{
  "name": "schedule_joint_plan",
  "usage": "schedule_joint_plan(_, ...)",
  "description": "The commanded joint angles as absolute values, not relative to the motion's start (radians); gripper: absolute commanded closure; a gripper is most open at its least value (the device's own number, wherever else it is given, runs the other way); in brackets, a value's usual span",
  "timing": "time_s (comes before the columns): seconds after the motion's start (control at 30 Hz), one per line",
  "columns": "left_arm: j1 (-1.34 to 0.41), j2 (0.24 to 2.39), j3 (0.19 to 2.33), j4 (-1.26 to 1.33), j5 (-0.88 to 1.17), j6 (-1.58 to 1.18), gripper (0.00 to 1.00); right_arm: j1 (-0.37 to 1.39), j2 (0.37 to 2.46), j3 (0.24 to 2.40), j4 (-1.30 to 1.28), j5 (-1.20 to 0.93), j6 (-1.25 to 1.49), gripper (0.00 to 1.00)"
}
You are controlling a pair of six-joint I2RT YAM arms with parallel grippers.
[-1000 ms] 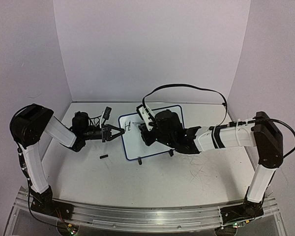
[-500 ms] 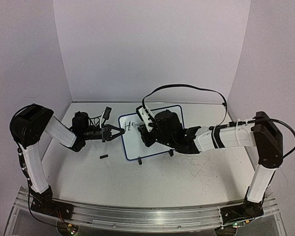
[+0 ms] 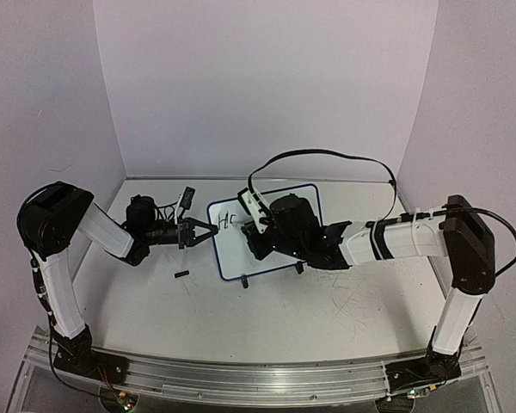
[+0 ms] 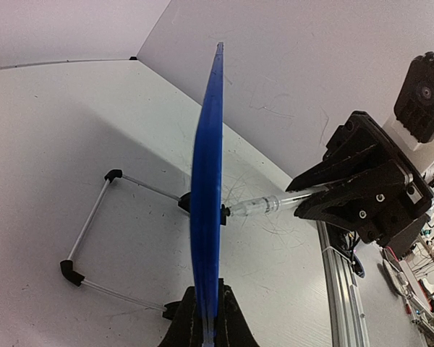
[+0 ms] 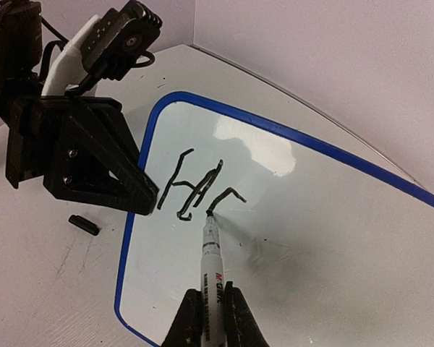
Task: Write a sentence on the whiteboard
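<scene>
**Marker on the board, blank space to the right**

My right pincer (image 5: 211, 318) is clenched around the barrel of a marker (image 5: 211, 260), which points away from my wrist with its tip resting on the whiteboard (image 5: 311, 238). The tip sits at the bottom of a short hooked stroke. Just to the left of it are the dark strokes (image 5: 192, 191) of what reads as an "H".

My left pincer (image 3: 208, 232) is clamped on the whiteboard's (image 3: 230, 249) left edge, near the written corner. From the left wrist the whiteboard (image 4: 206, 195) shows edge-on as a thin blue line. It is propped on its wire stand (image 4: 94, 238) rather than lying flat on the table (image 3: 284, 318). The marker (image 4: 264, 206) meets its face from the far side.

The next move turns on the board's long axis. It runs from the held left edge out to the right, and much of the bare white lies to the right of the tip. That is the side my right arm reaches in from, so I judge the writing has to travel rightward, back toward that arm. The sentence has barely begun. Because the board is tilted, too hard a push could rock it against my left grip.

A small black piece (image 3: 181, 274), possibly the marker's cap, lies on the table near the left pincer, apart from the board.
</scene>
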State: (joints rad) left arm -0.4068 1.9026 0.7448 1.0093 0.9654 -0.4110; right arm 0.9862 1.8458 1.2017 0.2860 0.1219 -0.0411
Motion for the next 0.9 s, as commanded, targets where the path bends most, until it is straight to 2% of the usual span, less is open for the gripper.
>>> schedule_joint_plan(0.0,-0.422,1.906,0.747,0.934,0.949,-0.350,1.00,0.983,1.830,1.190,0.273,0.141,-0.032,1.00)
schedule_joint_plan(0.87,-0.422,1.907,0.749,0.930,0.950,-0.351,1.00,0.982,1.787,1.158,0.288,0.235,-0.042,1.00)
